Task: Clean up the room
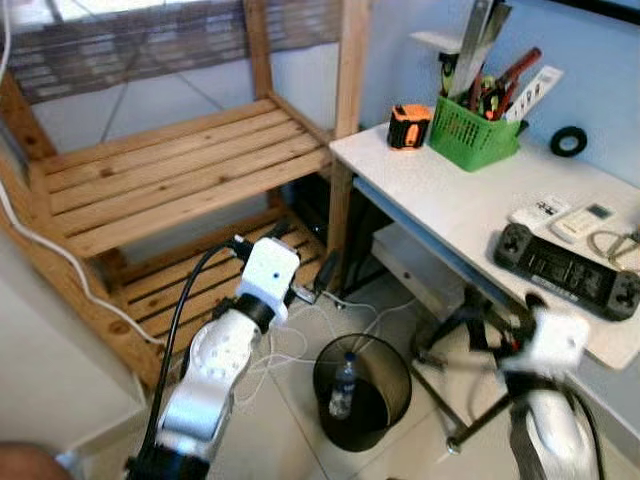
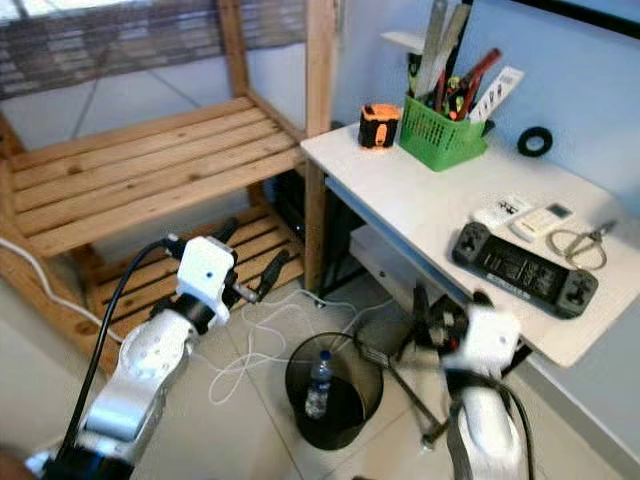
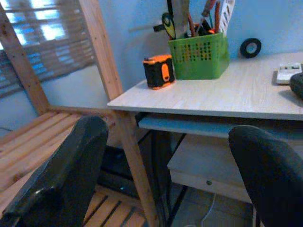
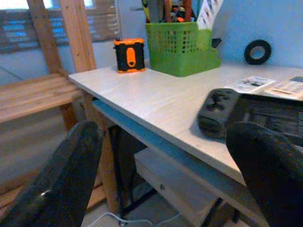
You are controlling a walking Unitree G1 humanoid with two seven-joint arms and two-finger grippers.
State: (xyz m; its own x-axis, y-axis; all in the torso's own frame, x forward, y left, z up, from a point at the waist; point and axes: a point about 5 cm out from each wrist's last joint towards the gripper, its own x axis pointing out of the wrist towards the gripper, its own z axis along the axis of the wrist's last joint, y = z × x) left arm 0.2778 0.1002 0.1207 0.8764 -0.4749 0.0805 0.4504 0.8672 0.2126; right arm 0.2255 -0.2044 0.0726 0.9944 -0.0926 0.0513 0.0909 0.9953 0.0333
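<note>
Seemingly plastic bottle stands in round black bin.

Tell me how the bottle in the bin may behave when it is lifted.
The bottle looks like clear thin plastic, so probably light and easy to dent. It stands upright in the black bin, narrow and tall, so a nudge may tip it. Its round body could slip.

The white table holds an orange tape measure, a green basket of tools, a black tape roll, two remotes and a black controller. On the floor, a black bin stands beside the wooden shelf.
</note>
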